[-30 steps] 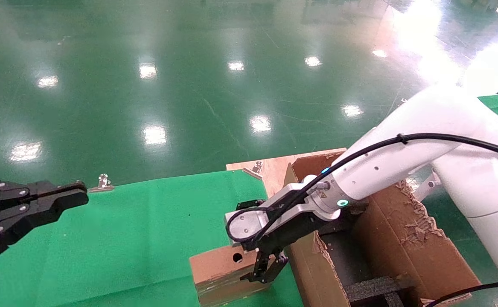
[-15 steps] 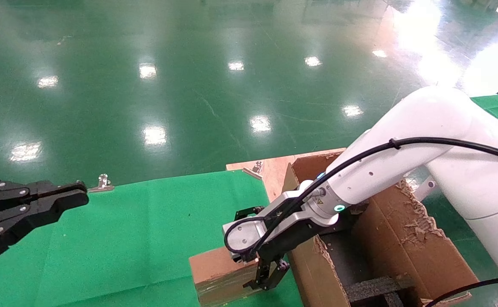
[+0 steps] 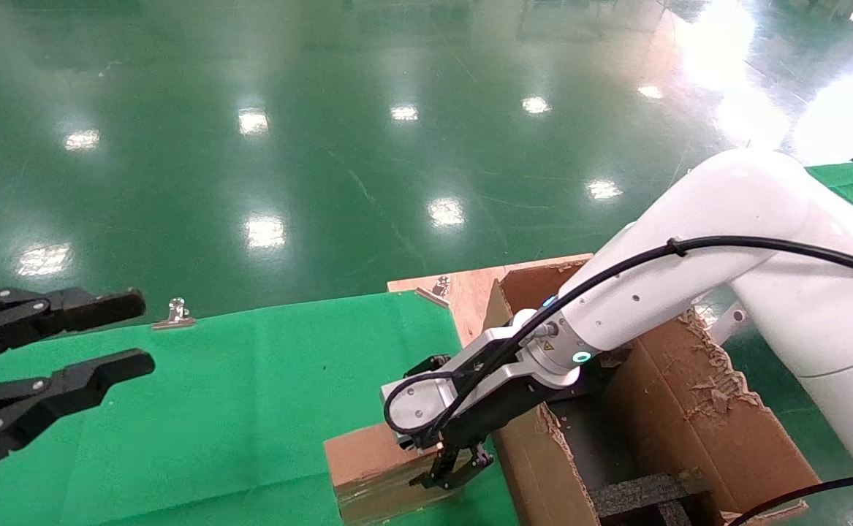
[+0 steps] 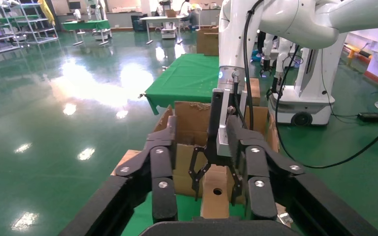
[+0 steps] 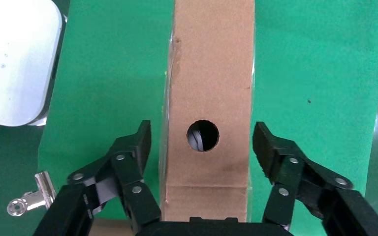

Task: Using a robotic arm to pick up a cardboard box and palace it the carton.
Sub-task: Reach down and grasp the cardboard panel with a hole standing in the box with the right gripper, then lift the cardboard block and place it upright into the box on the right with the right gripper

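The small brown cardboard box (image 3: 371,467) stands on the green cloth beside the carton (image 3: 689,416). In the right wrist view the cardboard box (image 5: 209,73) shows its round hole. My right gripper (image 3: 454,469) hangs from the white robotic arm (image 3: 660,285) and is open. It straddles the box's end, one finger on each side with a small gap at each. The left wrist view shows the box (image 4: 215,199), the right gripper (image 4: 214,179) astride it and the carton (image 4: 189,120) behind. My left gripper (image 3: 142,330) hovers open over the cloth's left side, holding nothing.
Black foam inserts (image 3: 645,493) line the carton, whose flaps are torn. A wooden board (image 3: 466,288) lies behind it. A metal clip (image 3: 175,313) holds the cloth's far edge. Shiny green floor (image 3: 397,146) lies beyond the table.
My left gripper has opened from shut. My right gripper has dropped lower and a little left over the box, now covering its hole in the head view.
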